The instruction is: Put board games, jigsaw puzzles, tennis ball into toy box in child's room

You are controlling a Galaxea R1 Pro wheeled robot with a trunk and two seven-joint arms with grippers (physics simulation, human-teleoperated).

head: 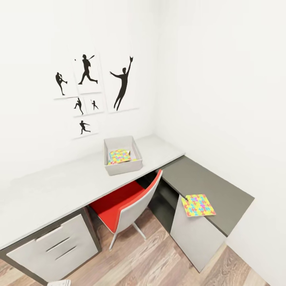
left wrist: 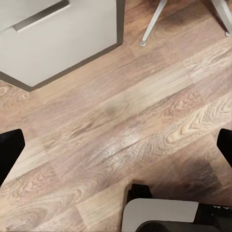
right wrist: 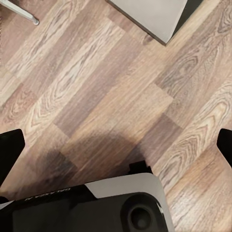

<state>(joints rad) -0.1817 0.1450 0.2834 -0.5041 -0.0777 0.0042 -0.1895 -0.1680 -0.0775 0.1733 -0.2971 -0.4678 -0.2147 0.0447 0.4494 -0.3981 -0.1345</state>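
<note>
The light grey toy box [head: 122, 167] stands on the pale table [head: 59, 186] near the wall corner. One colourful jigsaw puzzle [head: 119, 156] lies inside it. A second jigsaw puzzle [head: 198, 205] rests on the lower dark grey cabinet top [head: 210, 186], slightly over its front edge. My left gripper [left wrist: 116, 150] is open above bare wood floor, with only its black fingertips [left wrist: 9, 151] in frame. My right gripper [right wrist: 116, 150] is also open over the floor, holding nothing. The board games, the tennis ball and the bed are out of view.
A red chair with a grey back [head: 127, 202] is tucked under the table in front of the toy box. A grey drawer unit [head: 55, 246] sits under the table's left part. Black silhouette pictures [head: 91, 87] hang on the white wall. Wood-plank floor [head: 151, 258] lies in front.
</note>
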